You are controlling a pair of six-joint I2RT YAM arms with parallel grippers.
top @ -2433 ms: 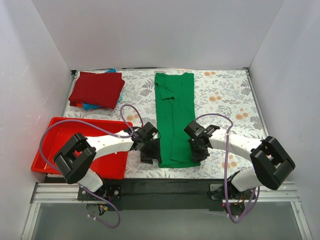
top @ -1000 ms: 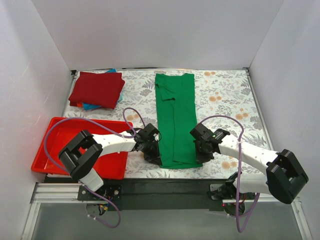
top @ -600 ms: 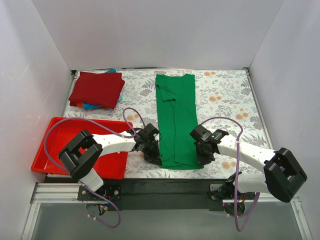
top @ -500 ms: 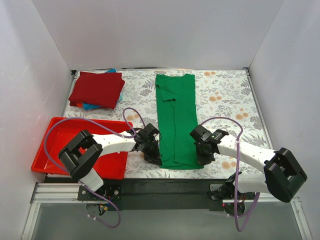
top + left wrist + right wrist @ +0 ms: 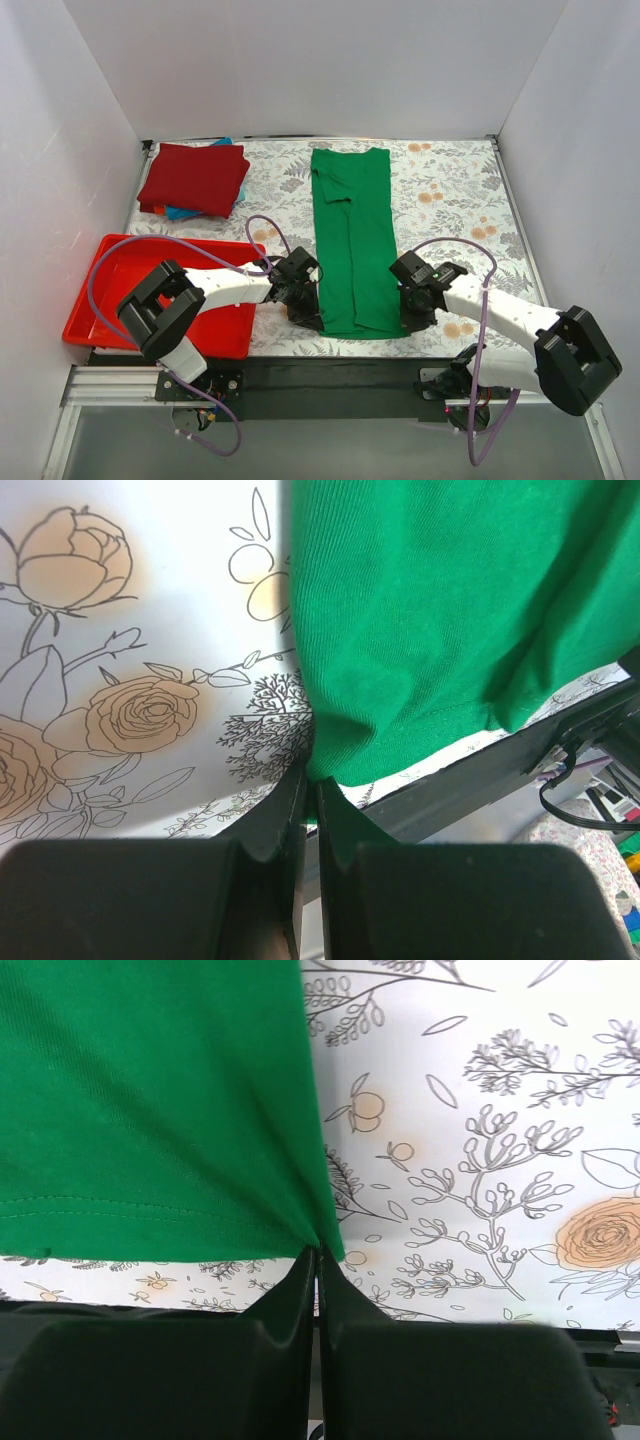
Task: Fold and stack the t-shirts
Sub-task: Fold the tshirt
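A bright green t-shirt [image 5: 350, 240] lies as a long narrow strip down the middle of the flowered table, its hem at the near edge. My left gripper [image 5: 305, 313] is shut on the hem's near left corner; in the left wrist view the green t-shirt [image 5: 440, 610] bunches into the tips of that gripper [image 5: 310, 780]. My right gripper [image 5: 408, 322] is shut on the near right corner, where the green t-shirt [image 5: 150, 1110] meets the tips of that gripper [image 5: 318, 1255]. A folded dark red t-shirt [image 5: 195, 177] sits at the far left on a blue t-shirt [image 5: 183, 213], which shows only as an edge.
A red plastic tray [image 5: 110, 290] stands at the near left, under the left arm. White walls close the table on three sides. The table's dark front edge [image 5: 330, 365] runs just in front of both grippers.
The right gripper has shifted a little right and toward the near edge and closed on the shirt's corner. The left gripper has shifted slightly right and closed, and the shirt's near right part has been drawn a little to the right.
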